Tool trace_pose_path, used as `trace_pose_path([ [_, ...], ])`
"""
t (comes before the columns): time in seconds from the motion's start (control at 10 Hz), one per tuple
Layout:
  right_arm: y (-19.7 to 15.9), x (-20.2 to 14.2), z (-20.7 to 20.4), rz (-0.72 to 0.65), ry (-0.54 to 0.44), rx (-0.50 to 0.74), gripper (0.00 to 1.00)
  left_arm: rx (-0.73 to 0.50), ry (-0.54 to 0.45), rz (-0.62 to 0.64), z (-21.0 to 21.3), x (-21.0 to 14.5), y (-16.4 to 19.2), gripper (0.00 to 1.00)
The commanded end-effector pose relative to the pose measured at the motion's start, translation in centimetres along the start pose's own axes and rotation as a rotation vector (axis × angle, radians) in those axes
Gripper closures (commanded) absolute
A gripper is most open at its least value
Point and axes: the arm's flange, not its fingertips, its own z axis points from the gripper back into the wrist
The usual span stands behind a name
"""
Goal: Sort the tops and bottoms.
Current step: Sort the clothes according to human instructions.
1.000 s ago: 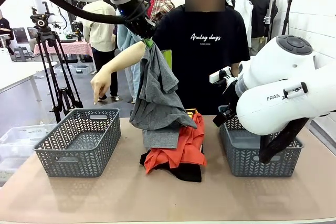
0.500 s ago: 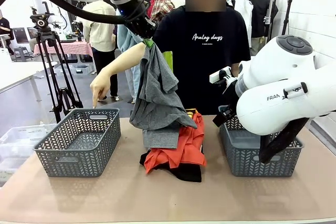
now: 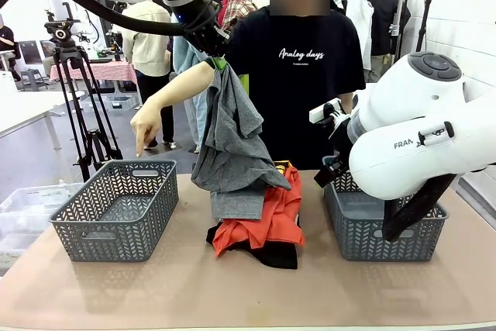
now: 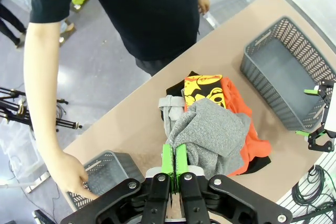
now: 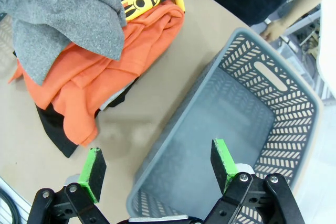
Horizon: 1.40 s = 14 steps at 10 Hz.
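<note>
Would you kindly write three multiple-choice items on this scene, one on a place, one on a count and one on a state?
1. Where does the person's hand point?
A) down at the left grey lattice basket
B) at the heap of clothes
C) at the right basket

2. How many grey lattice baskets stand on the table?
A) one
B) two
C) three

3. What is the left gripper doing?
A) standing open
B) shut on nothing
C) shut on the dark grey short-sleeved T-shirt, holding it up

Answers: 1 A, the index finger aims down just above that basket; 2 B, one stands at each side of the table; 3 C, the green pads pinch the shirt's top and it hangs below them.
</note>
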Motion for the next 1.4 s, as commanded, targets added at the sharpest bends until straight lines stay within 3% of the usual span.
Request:
trace_pose_path([
  [0.0, -0.1, 0.0, 0.0, -0.002, -0.006, 0.000, 0.00, -0.001, 0.000, 0.011, 0.3, 0.2, 0.1, 1.00],
  [0.1, -0.1, 0.0, 0.0, -0.002, -0.006, 0.000, 0.00, 0.000, 0.000, 0.000, 0.0, 0.0, 0.0, 1.00],
  [0.4, -0.1, 0.0, 0.0, -0.002, -0.006, 0.000, 0.00, 0.010, -0.054, -0.052, 7.1, 0.5, 3.3, 1.00],
  [0.7, -0.1, 0.0, 0.0, -0.002, -0.006, 0.000, 0.00, 0.173, -0.055, 0.065, 12.1, 0.1, 9.6, 1.00],
  [1.1, -0.1, 0.0, 0.0, -0.002, -0.006, 0.000, 0.00, 0.351, 0.023, 0.328, 11.7, -4.7, 16.4, 1.00],
  [1.3, -0.1, 0.0, 0.0, -0.002, -0.006, 0.000, 0.00, 0.337, 0.090, 0.385, 8.7, -7.0, 17.4, 1.00],
])
